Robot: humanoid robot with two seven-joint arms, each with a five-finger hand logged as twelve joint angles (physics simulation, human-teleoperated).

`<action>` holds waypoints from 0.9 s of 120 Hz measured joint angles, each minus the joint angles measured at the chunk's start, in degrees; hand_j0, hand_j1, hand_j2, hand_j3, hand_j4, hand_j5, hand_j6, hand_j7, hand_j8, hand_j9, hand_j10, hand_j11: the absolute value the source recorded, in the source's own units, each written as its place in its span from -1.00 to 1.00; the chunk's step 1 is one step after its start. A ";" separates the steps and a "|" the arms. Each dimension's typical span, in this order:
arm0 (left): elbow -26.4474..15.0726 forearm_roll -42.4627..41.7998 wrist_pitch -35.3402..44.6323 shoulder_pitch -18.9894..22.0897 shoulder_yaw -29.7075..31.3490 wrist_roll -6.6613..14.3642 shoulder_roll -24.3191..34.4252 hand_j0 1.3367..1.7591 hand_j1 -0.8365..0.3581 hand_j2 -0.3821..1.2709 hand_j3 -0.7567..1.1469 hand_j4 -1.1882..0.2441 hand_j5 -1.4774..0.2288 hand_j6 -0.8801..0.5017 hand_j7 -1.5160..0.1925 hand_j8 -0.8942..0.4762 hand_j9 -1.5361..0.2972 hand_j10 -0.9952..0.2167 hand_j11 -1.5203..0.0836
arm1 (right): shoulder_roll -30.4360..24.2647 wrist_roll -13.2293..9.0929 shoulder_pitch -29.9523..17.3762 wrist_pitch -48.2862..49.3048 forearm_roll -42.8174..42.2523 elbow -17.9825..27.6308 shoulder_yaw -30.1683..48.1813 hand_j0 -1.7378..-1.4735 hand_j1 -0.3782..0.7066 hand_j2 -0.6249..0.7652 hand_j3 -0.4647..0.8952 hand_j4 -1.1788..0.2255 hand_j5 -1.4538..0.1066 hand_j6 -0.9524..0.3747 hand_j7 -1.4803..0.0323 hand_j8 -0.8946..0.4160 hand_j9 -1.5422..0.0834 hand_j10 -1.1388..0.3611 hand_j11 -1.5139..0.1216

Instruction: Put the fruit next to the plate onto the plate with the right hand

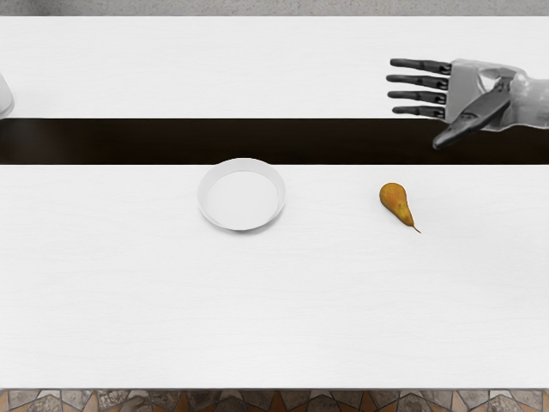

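- The right robot hand comes in from the right edge, beyond the far edge of the counter, toward its far right corner.
- It is released: four fingers are stretched straight and spread, pointing left, and the thumb slants down and to the left. It holds nothing.
- The palm and fingers show over the second white surface behind the counter, while the thumb tip crosses the dark gap that runs between the two surfaces.
- The pear, yellow-brown, lies on its side on the right half of the counter, near the far edge. Its rounded end points toward the far left and its stem toward the near right.
- The pear lies apart from the robot hand, nearer than it and a little to its left.
- The plate, white and round with a raised rim, stands near the far edge, slightly left of the middle, with nothing in it.
- The pear lies well apart from the plate, to its right, at about the same depth on the counter.
- A pale grey shape is cut off by the left edge on the far surface; what it is cannot be told.
- A strip of patterned floor tiles shows below the counter's near edge.
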 joint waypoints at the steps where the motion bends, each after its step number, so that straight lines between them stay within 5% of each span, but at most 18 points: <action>1: 0.00 0.00 0.00 0.00 0.00 0.00 0.00 0.52 0.98 -0.54 -0.21 0.66 0.73 0.27 0.77 0.30 0.68 0.64 0.90 | -0.02 0.00 -0.01 0.00 0.00 0.00 0.00 -0.40 -0.88 -0.11 -0.32 0.63 0.81 0.39 0.90 0.32 0.85 0.48 0.80; 34: 0.00 0.00 0.00 0.00 0.00 -0.01 0.00 0.52 0.98 -0.54 -0.21 0.66 0.73 0.27 0.77 0.30 0.68 0.64 0.90 | -0.15 0.01 0.12 0.01 0.03 0.12 0.08 -0.40 -0.88 -0.11 -0.32 0.64 0.81 0.39 0.90 0.32 0.85 0.48 0.80; 45: 0.00 0.00 0.00 0.00 0.00 -0.02 0.00 0.52 0.98 -0.54 -0.21 0.66 0.73 0.27 0.77 0.30 0.68 0.64 0.90 | -1.11 -0.52 0.17 0.01 -0.40 3.88 0.12 -0.40 -0.87 -0.11 -0.32 0.63 0.81 0.39 0.90 0.32 0.84 0.47 0.80; 79: 0.00 0.00 0.00 0.00 0.00 -0.01 0.00 0.52 0.98 -0.54 -0.21 0.66 0.73 0.27 0.77 0.30 0.68 0.64 0.90 | -4.55 -11.89 1.47 -11.86 -6.67 17.93 3.21 -0.40 -0.83 -0.12 -0.32 0.61 0.78 0.36 0.87 0.29 0.81 0.45 0.77; 96: 0.00 0.00 0.00 0.00 0.00 -0.01 0.00 0.52 0.98 -0.54 -0.21 0.66 0.73 0.27 0.77 0.30 0.68 0.64 0.90 | -3.58 -18.01 2.70 -21.01 -11.22 21.02 4.05 -0.40 -0.84 -0.11 -0.32 0.61 0.78 0.36 0.87 0.29 0.82 0.46 0.78; 108: 0.00 0.00 0.00 0.00 0.00 -0.02 0.00 0.52 0.98 -0.54 -0.21 0.66 0.73 0.27 0.77 0.30 0.68 0.64 0.90 | -1.08 -20.16 4.26 -27.50 -13.41 22.13 3.98 -0.40 -0.85 -0.11 -0.32 0.62 0.79 0.37 0.88 0.30 0.83 0.46 0.78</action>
